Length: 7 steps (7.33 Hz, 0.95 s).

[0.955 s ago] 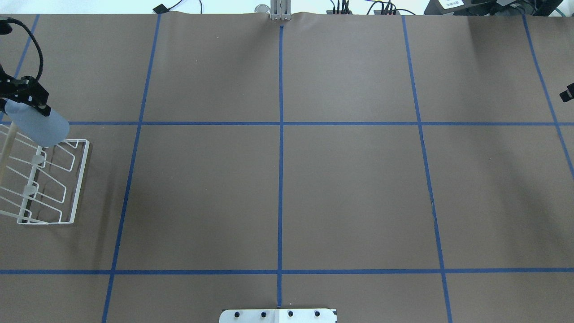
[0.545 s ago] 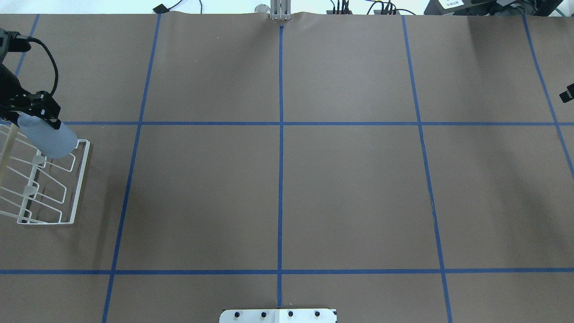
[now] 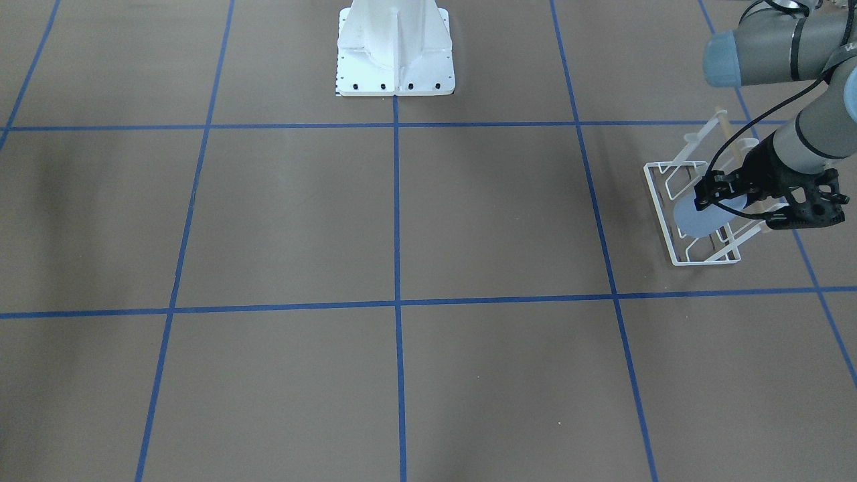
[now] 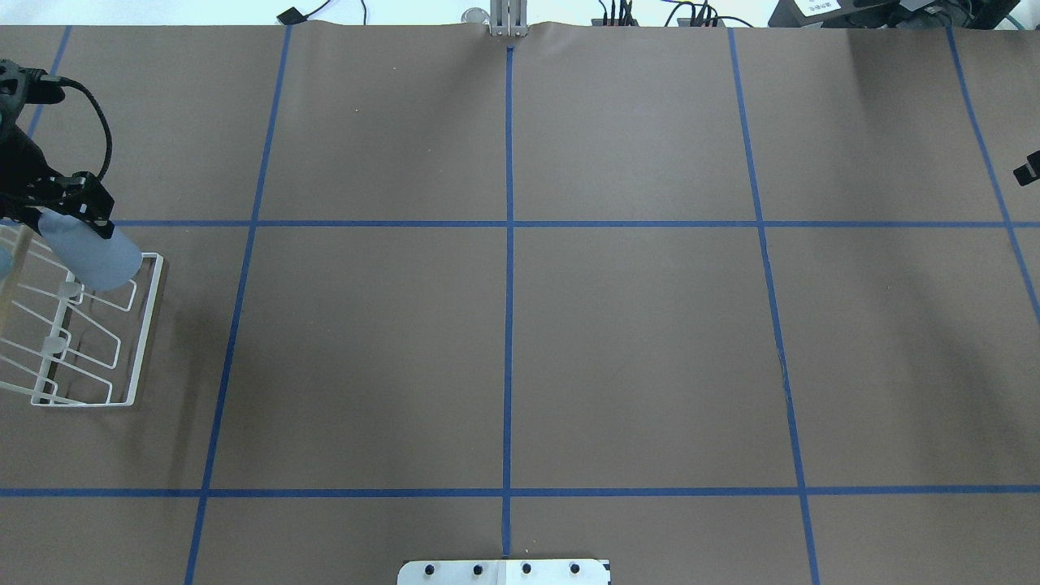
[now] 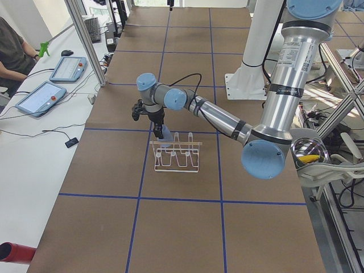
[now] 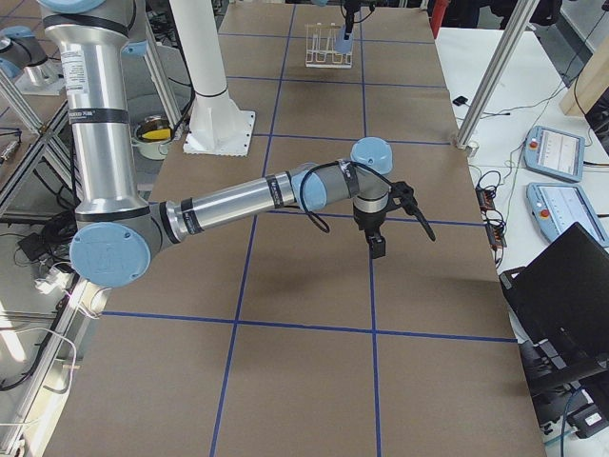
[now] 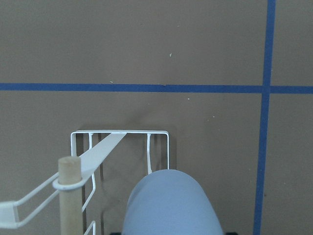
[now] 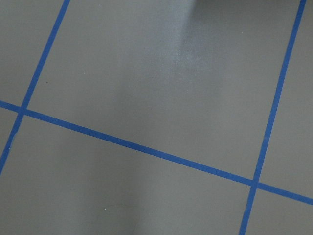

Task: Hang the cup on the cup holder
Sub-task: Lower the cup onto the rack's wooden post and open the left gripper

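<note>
The pale blue-grey cup (image 4: pixel 89 256) is tilted, its mouth pointing away from the wrist. My left gripper (image 4: pixel 69 221) is shut on its base end and holds it over the far end of the white wire cup holder (image 4: pixel 146 325) at the table's far left. A prong tip (image 4: pixel 72 288) shows just beside the cup; I cannot tell whether they touch. From the front the cup (image 3: pixel 696 217) overlaps the rack (image 3: pixel 659 214) below the gripper (image 3: pixel 740 201). The left wrist view shows the cup (image 7: pixel 171 205) above the rack's end (image 7: pixel 120 132), next to the wooden rod (image 7: pixel 69 196). My right gripper (image 6: pixel 378 246) hangs above the bare table; I cannot tell its state.
Brown paper with blue tape lines (image 4: pixel 509 223) covers the table. The robot's white base plate (image 4: pixel 504 571) sits at the near edge. The rack stands close to the table's left edge. An operator (image 5: pixel 14 54) and tablets (image 5: pixel 42 96) are beside the far side.
My left gripper has carried the cup a little right and down onto the far end of the rack. The right arm has not moved.
</note>
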Each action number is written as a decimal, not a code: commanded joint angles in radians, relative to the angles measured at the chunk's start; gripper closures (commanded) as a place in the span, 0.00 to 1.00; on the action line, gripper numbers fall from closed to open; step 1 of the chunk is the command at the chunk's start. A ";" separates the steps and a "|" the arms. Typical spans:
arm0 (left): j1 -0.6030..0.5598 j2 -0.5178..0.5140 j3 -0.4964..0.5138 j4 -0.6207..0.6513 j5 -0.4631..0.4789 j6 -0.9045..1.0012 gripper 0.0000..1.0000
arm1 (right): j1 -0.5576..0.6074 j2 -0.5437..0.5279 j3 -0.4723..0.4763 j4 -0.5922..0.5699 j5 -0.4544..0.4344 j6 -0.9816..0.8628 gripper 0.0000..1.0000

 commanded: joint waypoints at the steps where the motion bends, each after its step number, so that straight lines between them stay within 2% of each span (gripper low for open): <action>1: 0.002 -0.001 0.008 -0.013 0.000 0.003 0.21 | 0.000 -0.001 0.009 0.000 -0.001 0.002 0.00; 2: 0.002 -0.001 0.005 -0.014 -0.002 0.000 0.02 | 0.000 -0.001 0.012 0.000 -0.003 0.002 0.00; 4: 0.000 -0.011 -0.003 -0.014 -0.008 0.000 0.02 | 0.000 -0.003 0.012 0.000 -0.001 0.002 0.00; 6: -0.010 -0.005 -0.094 -0.010 -0.008 0.015 0.02 | 0.000 -0.001 0.018 -0.002 -0.004 0.015 0.00; 7: -0.055 0.019 -0.133 -0.007 -0.003 0.105 0.02 | 0.000 0.014 0.023 -0.053 -0.003 0.018 0.00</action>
